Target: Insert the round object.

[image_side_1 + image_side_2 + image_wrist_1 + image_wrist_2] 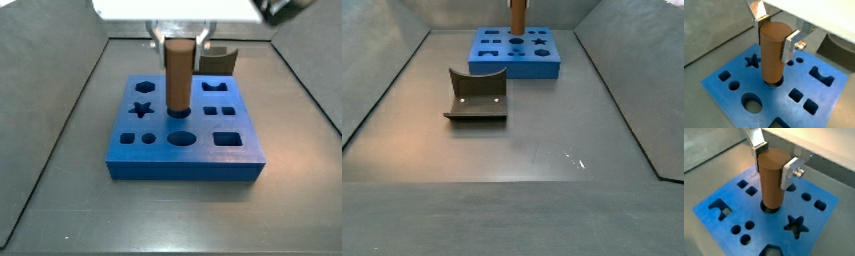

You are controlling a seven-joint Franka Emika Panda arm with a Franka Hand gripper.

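Gripper point(775, 31) right above the blue block point(731, 92) in a wrist view, and its two silver fingers point(790, 46) are clamped on the upper end of the round object point(773, 52), that tall brown wooden peg standing upright. Look at the foot of it: the peg's lower end hangs just above a round hole point(772, 81) near the middle of the block, with a dark ring of shadow showing around the base, though how deep the hole goes I cannot tell. A larger round hole point(751, 103) lies open nearby, and a star-shaped hole point(751, 61) is just off to one side. Over to a wrist view from the opposite side, gripper point(774, 158) with the same clenched hold, peg point(771, 180) upright, block point(827, 198) beneath, star hole point(796, 225) close to the peg's base. Now a side view: gripper point(183, 42) above, peg point(181, 80) held above the middle of the block point(185, 165), and the dark grey curved block point(219, 58) sits just behind it. Finally, a side view down the floor: the peg point(517, 14) is held above the blue block point(516, 68) at the far end, the gripper itself out of frame, and the fixture point(477, 95) stands nearer, apart from the block.
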